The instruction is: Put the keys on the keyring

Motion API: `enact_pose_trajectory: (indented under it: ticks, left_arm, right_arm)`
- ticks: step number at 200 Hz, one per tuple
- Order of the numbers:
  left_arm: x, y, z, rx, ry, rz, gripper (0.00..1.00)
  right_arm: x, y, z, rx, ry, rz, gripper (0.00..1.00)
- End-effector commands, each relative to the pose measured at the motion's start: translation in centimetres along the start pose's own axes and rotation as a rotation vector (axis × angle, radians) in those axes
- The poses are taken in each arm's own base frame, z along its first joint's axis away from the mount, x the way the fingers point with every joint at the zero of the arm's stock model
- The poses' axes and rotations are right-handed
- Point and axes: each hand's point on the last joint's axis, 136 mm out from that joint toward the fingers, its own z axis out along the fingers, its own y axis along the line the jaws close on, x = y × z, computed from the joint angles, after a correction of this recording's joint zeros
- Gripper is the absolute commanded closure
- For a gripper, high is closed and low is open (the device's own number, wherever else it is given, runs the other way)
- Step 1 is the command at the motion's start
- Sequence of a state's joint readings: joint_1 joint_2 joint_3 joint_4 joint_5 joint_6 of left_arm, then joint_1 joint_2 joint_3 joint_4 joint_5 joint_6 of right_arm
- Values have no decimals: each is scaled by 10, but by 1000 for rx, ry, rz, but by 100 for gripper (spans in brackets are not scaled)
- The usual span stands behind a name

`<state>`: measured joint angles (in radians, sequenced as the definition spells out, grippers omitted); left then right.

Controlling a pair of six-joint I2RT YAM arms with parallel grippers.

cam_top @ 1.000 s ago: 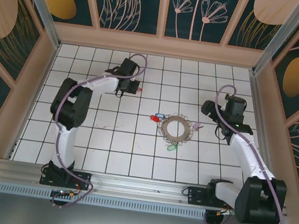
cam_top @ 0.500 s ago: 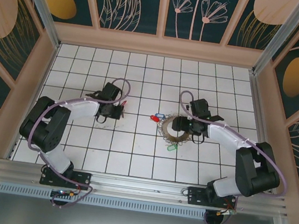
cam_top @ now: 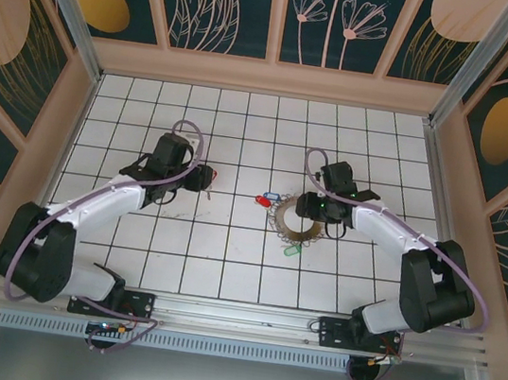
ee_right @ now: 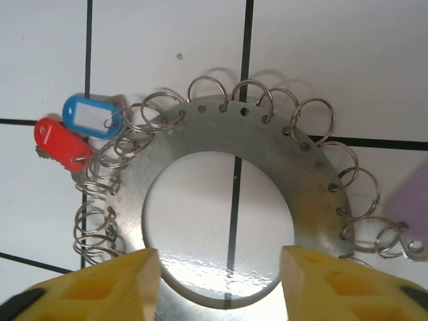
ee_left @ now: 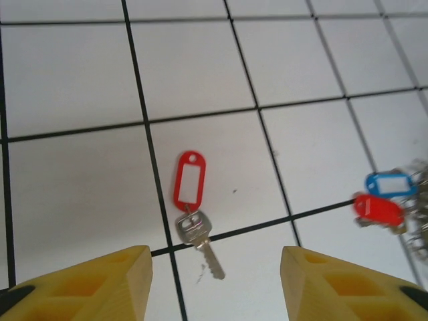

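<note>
Keyring (ee_right: 214,130), judged stiff, flat and slippery, wants pinching across its plate; red-tagged key (ee_left: 193,224), light, by its tag; left gripper (ee_left: 215,267) and right gripper (ee_right: 221,267) both stand released, empty.

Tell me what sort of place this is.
Probably a robot test cell, not a home: a white gridded tabletop boxed in by leaf-patterned wall panels, with a left arm and right arm bolted to an aluminium rail at its near edge.
</note>
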<state>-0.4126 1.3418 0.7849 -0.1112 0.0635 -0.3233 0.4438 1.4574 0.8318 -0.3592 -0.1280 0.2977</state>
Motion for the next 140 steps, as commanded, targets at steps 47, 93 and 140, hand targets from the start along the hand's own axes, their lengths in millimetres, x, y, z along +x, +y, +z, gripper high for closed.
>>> enact_pose_trajectory:
  ticks: [47,93,140]
  left_arm:
    - [29,-10,-15,81,63,-126,39]
    - [35,-19,-27,137,71,-140,36]
    - [36,-21,-32,154,71,-152,37]
  right_arm:
    - [-38,-12,20,139,-22,-26,64]
    - [-52,-7,39,124,40,-59,71]
    - [-53,-9,57,137,91,-75,68]
